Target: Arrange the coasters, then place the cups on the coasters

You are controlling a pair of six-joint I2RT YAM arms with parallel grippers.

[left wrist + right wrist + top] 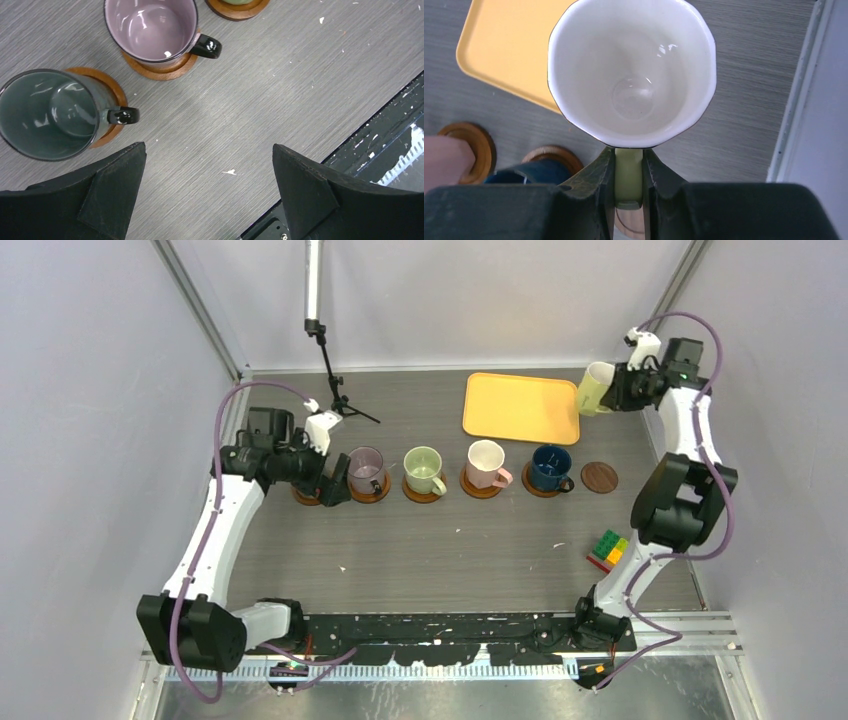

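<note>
A row of coasters runs across the table. The mauve cup [366,470], light green cup [424,470], pink cup [486,464] and navy cup [550,468] each sit on one. A darker coaster [599,477] at the right end is bare. In the left wrist view the dark green cup [47,114] stands on its coaster [111,86], next to the mauve cup [150,27]. My left gripper [333,488] [207,146] hangs open just right of the dark green cup, holding nothing. My right gripper [612,390] [628,165] is shut on the handle of the pale yellow cup [597,388] [631,70], raised by the tray's right edge.
The yellow-orange tray [521,408] [509,50] lies at the back. A multicoloured toy block [608,550] sits front right. A black stand [335,380] rises at the back left. A black rail [450,625] lines the near edge, with walls on both sides.
</note>
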